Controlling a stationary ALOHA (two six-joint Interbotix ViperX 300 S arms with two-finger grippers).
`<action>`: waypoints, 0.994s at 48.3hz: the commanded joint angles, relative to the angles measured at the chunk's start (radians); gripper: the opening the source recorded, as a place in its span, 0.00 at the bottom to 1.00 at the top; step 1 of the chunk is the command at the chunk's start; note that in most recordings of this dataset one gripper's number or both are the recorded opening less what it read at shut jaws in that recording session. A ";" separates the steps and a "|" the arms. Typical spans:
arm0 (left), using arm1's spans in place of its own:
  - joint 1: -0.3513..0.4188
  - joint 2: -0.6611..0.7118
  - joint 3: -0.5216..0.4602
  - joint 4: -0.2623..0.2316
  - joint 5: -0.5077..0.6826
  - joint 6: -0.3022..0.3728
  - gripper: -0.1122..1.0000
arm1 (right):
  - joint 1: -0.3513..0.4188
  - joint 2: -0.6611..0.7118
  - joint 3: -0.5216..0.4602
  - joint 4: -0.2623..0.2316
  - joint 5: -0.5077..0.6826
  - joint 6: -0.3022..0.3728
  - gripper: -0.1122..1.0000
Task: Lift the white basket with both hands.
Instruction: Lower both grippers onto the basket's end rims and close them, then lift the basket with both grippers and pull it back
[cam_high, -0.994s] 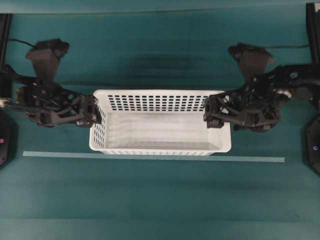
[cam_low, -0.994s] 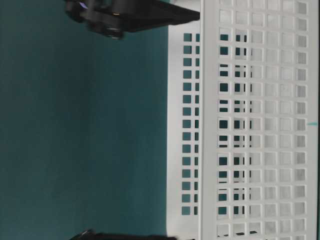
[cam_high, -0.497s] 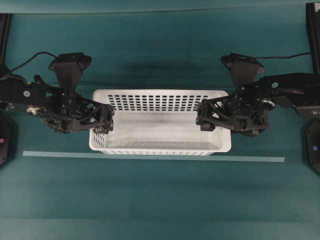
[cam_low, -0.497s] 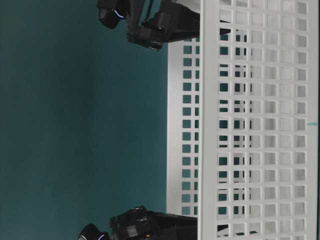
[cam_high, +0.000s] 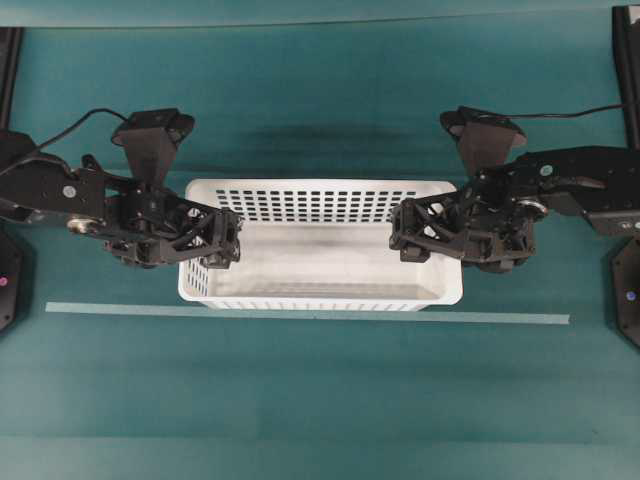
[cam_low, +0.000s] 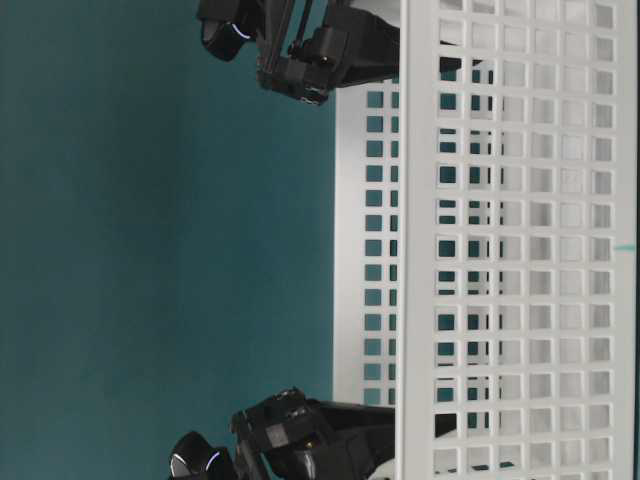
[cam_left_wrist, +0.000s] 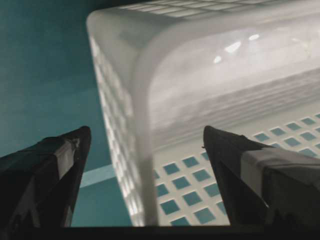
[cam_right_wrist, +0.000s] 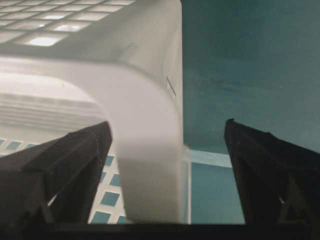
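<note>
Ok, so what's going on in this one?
Two robot arms are setting up to lift a white basket off a green table. The left hand straddles the basket's left end wall and the right hand its right end wall, each with one finger inside and one outside. Both hands are open around the rim, not clamped on it. The basket sits on the table, just behind a pale tape line.
</note>
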 joint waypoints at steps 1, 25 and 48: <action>-0.002 0.020 -0.017 0.005 -0.006 0.000 0.92 | -0.002 0.028 -0.012 0.003 -0.005 0.002 0.87; -0.002 0.020 -0.011 0.005 -0.003 -0.015 0.20 | -0.006 0.029 -0.021 0.003 -0.006 0.000 0.28; 0.000 -0.061 -0.043 0.005 0.003 -0.020 0.20 | -0.008 -0.018 -0.092 0.003 0.046 -0.002 0.28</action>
